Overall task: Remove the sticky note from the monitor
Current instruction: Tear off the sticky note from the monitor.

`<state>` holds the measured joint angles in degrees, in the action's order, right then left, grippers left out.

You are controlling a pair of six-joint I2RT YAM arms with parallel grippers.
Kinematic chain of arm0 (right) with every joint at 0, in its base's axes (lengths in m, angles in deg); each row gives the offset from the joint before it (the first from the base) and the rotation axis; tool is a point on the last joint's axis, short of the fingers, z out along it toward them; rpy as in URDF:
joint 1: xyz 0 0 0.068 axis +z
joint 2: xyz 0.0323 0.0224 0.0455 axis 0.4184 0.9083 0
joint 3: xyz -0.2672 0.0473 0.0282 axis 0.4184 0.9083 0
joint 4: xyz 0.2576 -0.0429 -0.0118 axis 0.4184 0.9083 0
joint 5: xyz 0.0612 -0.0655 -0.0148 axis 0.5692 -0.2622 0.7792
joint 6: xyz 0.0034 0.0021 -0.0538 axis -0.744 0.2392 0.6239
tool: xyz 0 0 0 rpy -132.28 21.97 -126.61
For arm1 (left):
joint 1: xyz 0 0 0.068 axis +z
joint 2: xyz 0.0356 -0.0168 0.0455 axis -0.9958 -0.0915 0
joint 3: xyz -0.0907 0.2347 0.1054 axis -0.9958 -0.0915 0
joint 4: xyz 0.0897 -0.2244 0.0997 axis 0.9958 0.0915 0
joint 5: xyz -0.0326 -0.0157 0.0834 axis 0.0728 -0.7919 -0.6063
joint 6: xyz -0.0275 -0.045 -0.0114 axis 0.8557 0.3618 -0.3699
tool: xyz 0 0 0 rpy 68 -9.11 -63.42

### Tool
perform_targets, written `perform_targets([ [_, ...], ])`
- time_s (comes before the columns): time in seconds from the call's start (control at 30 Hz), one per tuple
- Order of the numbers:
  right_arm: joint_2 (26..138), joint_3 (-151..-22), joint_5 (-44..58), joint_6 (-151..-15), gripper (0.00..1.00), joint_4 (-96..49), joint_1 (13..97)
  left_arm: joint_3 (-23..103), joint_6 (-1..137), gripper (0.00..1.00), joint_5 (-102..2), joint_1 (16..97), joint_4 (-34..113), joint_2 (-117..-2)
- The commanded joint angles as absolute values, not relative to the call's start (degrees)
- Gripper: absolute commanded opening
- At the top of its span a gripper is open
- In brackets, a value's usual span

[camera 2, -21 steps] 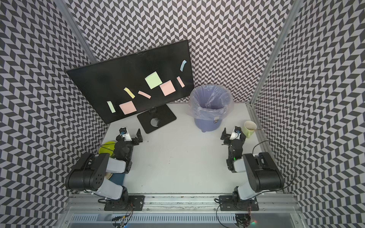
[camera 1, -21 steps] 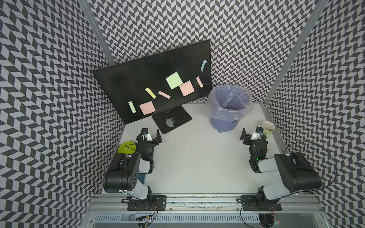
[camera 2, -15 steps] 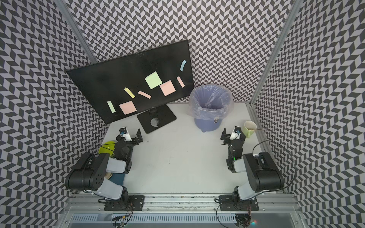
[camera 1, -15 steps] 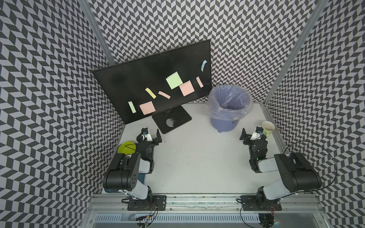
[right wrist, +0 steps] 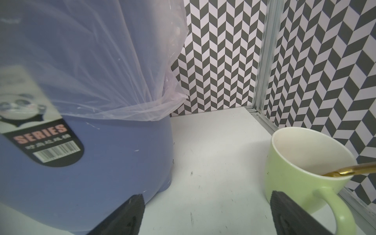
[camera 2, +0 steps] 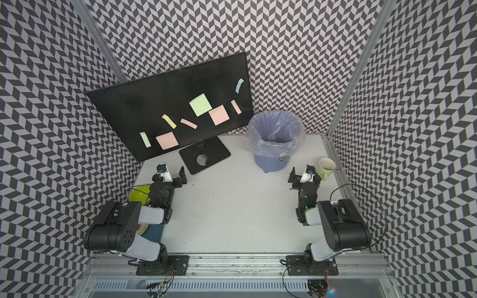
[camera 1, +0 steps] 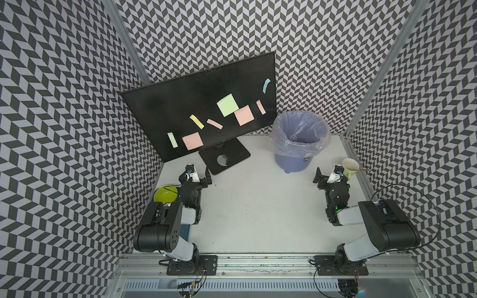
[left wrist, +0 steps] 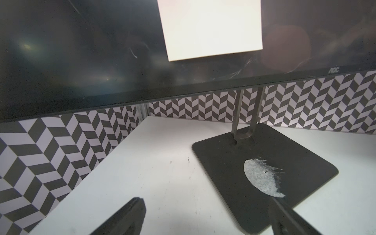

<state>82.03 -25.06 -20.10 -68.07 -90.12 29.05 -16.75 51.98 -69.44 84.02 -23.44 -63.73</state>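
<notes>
**Locating the Sticky Notes: Both Grippers Spread and Empty**

The monitor (camera 1: 180,116) stands at the rear left corner of the tabletop (camera 1: 258,206). Eight sticky notes (camera 1: 196,121) adhere to its screen, including a green square (camera 1: 227,105) and a pink square (camera 1: 192,140) near the lower bezel. The left gripper (left wrist: 206,199) sits just in front of the monitor base (camera 1: 237,154), jaws wide apart, gripping nothing. The right gripper (right wrist: 206,195) sits near the right edge, between the bin (camera 1: 294,165) and the mug (right wrist: 295,179), jaws equally wide, gripping nothing.

A lined blue bin (camera 1: 294,161) stands on the table (camera 1: 258,206); green mug (camera 1: 349,165) with gold spoon (camera 1: 361,169) nearby; lime bowl (camera 1: 165,196) well apart.
</notes>
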Motion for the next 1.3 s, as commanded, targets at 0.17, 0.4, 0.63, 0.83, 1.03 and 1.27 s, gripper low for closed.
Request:
perform_targets([
  [0.17, 63.89, -26.07, -19.14, -68.50, 0.99, -78.68, 28.89, -17.15, 53.30, 1.00, -74.17, 82.37, -12.57, -50.47],
  [0.4, 47.52, -30.69, -9.74, -72.87, 0.99, -58.44, 29.09, -12.01, 67.45, 1.00, -77.54, 80.96, 10.54, -37.71],
  [0.63, 39.27, -41.21, 3.72, -77.68, 0.99, -40.89, 29.90, -7.51, 77.61, 1.00, -71.49, 75.35, 20.84, -31.75],
  [0.83, 43.29, -49.96, 10.02, -82.00, 0.99, -37.06, 36.37, 0.29, 81.68, 1.00, -62.78, 72.92, 25.71, -32.04],
  [1.03, 51.60, -58.24, 7.99, -84.63, 0.99, -38.65, 47.90, 9.41, 82.76, 1.00, -56.23, 72.88, 28.68, -34.29],
  [1.27, 64.01, -67.66, 14.32, -94.44, 0.99, -47.66, 49.78, 20.64, 83.12, 1.00, -48.48, 73.19, 30.80, -40.60],
])
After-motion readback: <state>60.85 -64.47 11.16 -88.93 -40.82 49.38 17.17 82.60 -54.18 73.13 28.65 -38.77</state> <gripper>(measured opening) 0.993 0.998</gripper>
